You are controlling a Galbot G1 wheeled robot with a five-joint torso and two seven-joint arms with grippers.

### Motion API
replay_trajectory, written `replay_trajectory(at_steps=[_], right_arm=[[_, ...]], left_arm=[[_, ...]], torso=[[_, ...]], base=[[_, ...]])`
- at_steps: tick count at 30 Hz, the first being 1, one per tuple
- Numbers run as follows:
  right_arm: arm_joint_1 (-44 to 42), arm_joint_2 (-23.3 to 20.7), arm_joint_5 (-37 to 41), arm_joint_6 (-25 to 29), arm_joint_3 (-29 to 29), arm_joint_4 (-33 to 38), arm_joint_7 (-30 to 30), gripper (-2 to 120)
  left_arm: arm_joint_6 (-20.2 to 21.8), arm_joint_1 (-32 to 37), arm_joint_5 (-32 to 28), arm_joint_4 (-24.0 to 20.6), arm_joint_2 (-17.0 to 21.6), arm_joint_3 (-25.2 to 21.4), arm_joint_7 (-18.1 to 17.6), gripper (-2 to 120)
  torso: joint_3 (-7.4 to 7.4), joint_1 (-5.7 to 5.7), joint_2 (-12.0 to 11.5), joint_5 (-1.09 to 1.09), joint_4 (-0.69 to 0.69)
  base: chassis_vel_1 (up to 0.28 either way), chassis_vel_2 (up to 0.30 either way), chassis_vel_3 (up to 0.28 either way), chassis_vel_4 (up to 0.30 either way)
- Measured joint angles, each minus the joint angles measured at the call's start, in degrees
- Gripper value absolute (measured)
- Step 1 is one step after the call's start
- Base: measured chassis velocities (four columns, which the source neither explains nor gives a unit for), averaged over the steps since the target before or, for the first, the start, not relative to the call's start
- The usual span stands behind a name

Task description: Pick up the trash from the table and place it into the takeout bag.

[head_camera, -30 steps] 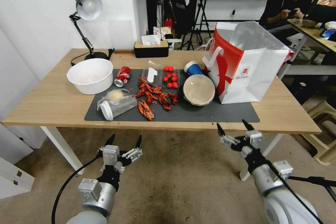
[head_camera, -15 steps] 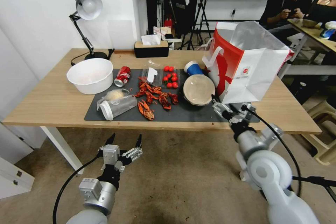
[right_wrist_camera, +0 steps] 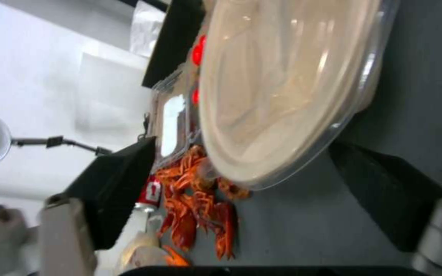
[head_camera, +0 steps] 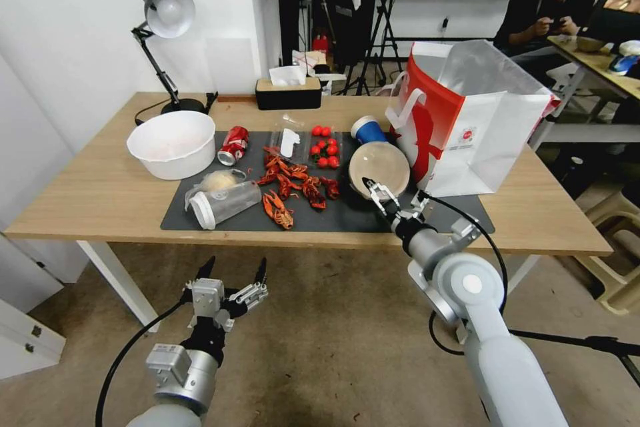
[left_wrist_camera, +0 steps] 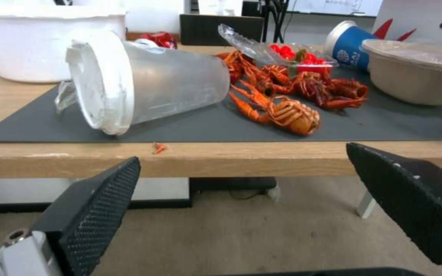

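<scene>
A black desk lamp with a silver shade [head_camera: 165, 12] stands at upper left. Below it sits a wide white plastic bowl [head_camera: 172, 143]. At centre lie red-orange crayfish shells [head_camera: 291, 185], red cherry tomatoes [head_camera: 324, 146], and above them a black tissue box [head_camera: 288, 93].

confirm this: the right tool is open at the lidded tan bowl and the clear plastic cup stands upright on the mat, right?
Not quite. The clear plastic cup lies on its side on the mat, as the left wrist view shows. The right tool is indeed open at the lidded tan bowl.
</scene>
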Motion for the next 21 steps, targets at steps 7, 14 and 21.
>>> replay_trajectory(at_steps=[7, 14, 21], right_arm=[[-1.3, 0.2, 0.3, 0.8, 1.1, 0.0, 0.3, 63], [-2.0, 0.0, 0.5, 1.3, 1.9, 0.4, -0.1, 37], [-2.0, -0.9, 0.3, 1.3, 2.0, 1.1, -0.3, 16]], left_arm=[[-0.1, 0.4, 0.0, 0.2, 0.0, 0.2, 0.6, 100], [-0.1, 0.4, 0.1, 0.6, 0.0, 0.7, 0.6, 100], [-0.1, 0.3, 0.0, 0.1, 0.2, 0.7, 0.3, 100]], torso=[[0.00, 0.00, 0.0, 0.01, -0.01], [0.00, 0.00, 0.0, 0.00, -0.01], [-0.01, -0.01, 0.0, 0.01, -0.01]], base=[[0.000, 0.000, 0.000, 0.000], [0.000, 0.000, 0.000, 0.000], [0.000, 0.000, 0.000, 0.000]])
